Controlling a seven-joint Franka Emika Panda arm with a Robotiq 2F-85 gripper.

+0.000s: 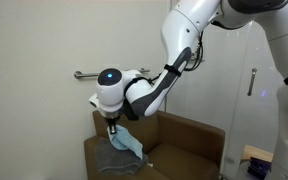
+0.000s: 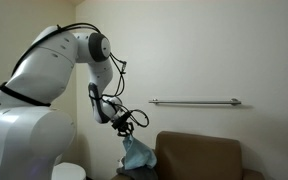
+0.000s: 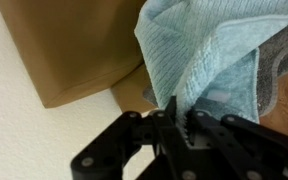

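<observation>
Gripper (image 2: 127, 128) here, pinched tight on the top edge of a light blue cloth (image 2: 136, 152). The cloth hangs from me with its lower end resting on the grey towel on the seat. In the wrist view the fabric is squeezed right between my fingers. Further right is the brown armchair (image 2: 199, 155) against the wall, with a metal rail (image 2: 194, 101) mounted on the wall above its back.

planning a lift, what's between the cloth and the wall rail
Only bare wall lies between the cloth and the rail; this shows in an exterior view. The claw is shut on the cloth.
</observation>
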